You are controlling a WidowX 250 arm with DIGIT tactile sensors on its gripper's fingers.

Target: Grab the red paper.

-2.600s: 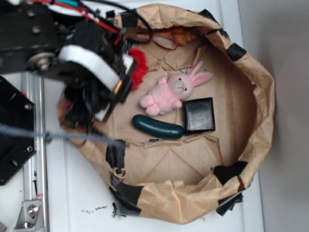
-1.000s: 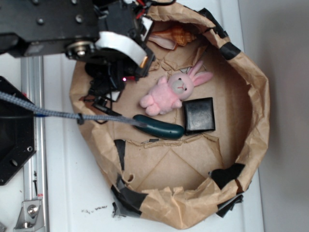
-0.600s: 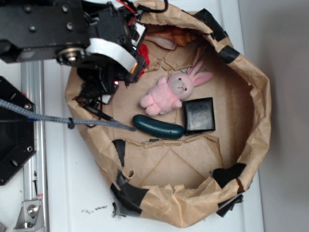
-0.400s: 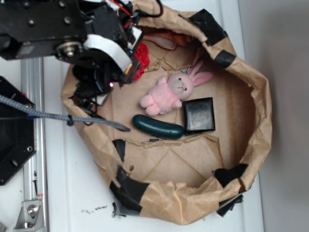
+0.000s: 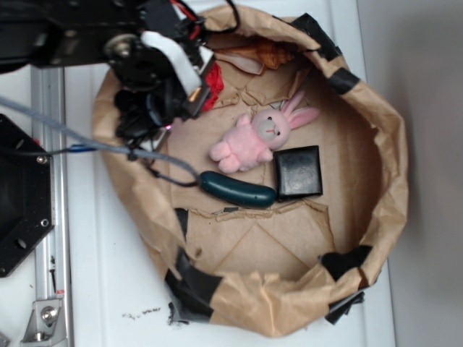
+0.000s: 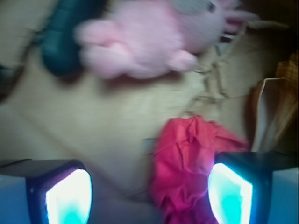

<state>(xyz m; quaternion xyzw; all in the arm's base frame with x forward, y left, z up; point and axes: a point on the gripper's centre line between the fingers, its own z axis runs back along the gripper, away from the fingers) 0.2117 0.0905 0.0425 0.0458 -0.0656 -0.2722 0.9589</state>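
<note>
The white desk (image 5: 108, 275) carries a round brown paper nest (image 5: 394, 181) patched with black tape, its walls crumpled up around a flat floor. The black arm (image 5: 72, 32) reaches in at the far left, a grey cable (image 5: 101, 144) trailing from it. On the floor lie a pink bunny (image 5: 249, 141), a black box (image 5: 298, 172) just right of it, a dark green pickle (image 5: 237, 189) below, and a shell (image 5: 264, 52) at the far wall. The claw (image 6: 149, 193) stands wide open, holding nothing; the red paper (image 6: 187, 163) sits between its fingers, crowding the right finger (image 6: 231, 193), at the nest's far left.
</note>
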